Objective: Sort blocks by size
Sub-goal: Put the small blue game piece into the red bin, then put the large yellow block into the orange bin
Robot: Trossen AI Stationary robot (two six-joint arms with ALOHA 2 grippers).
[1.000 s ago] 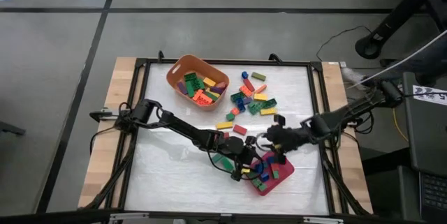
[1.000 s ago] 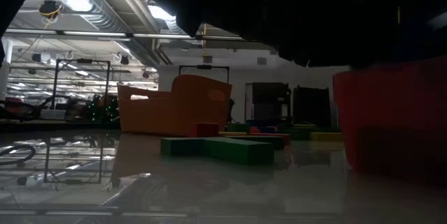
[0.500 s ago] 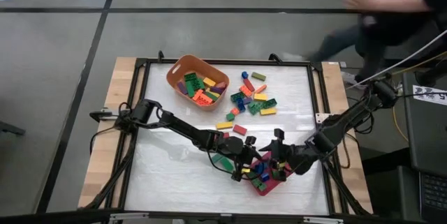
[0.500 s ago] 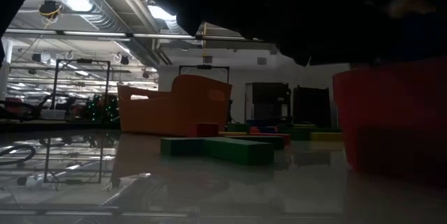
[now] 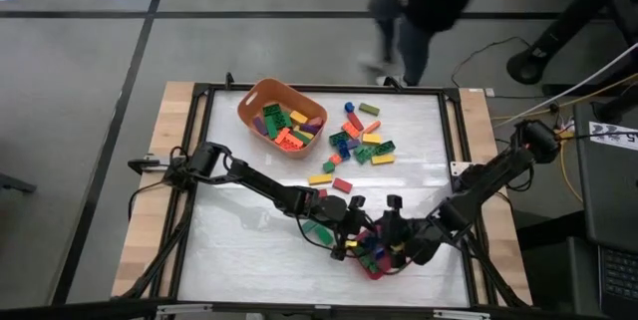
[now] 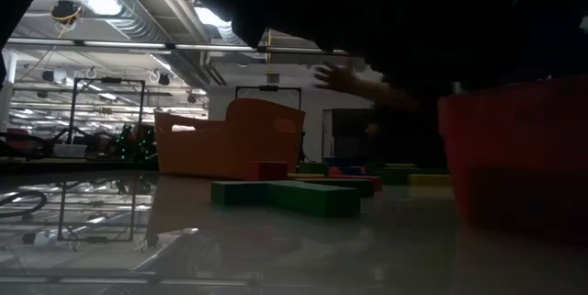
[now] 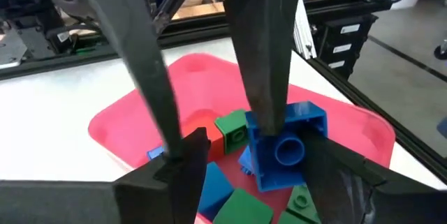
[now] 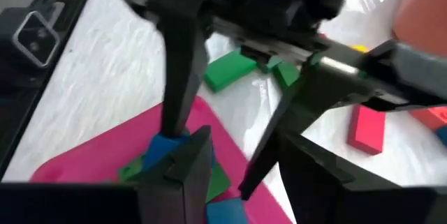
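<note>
Left gripper [image 7: 230, 144] hangs over the pink tray [image 7: 133, 123], fingers spread, a small blue block [image 7: 288, 144] touching the inside of one finger — clamped or already let go, cannot tell. Right gripper [image 8: 230, 175] is just beside it over the same tray; jaws part open, nothing seen between them. To finish cleanly: lift the left straight up clear of the tray wall, keep the two grippers apart. Long blocks [image 5: 361, 143] lie beyond both, near the orange tub [image 5: 282, 118], and also close by, just left of the tray.
</note>
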